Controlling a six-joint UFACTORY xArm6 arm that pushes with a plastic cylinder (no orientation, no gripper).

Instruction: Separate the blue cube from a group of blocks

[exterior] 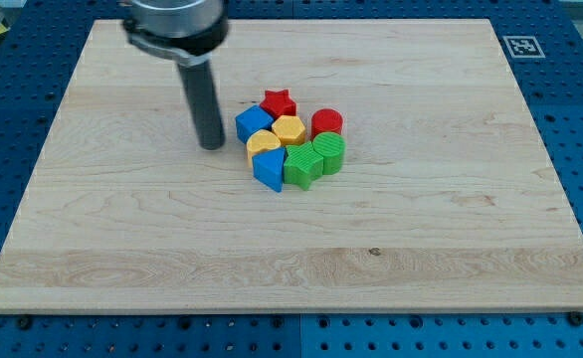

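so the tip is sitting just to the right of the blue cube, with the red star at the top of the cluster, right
Not quite. The camera view shows my tip just to the view's left of the blue cube, not its right, with a small gap between them. The rest holds: the red star sits at the top of the cluster.

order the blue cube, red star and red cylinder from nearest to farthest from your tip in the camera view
From my tip:
1. blue cube, at the cluster's left edge, just right of the tip.
2. red star, at the cluster's top.
3. red cylinder, on the cluster's right side.
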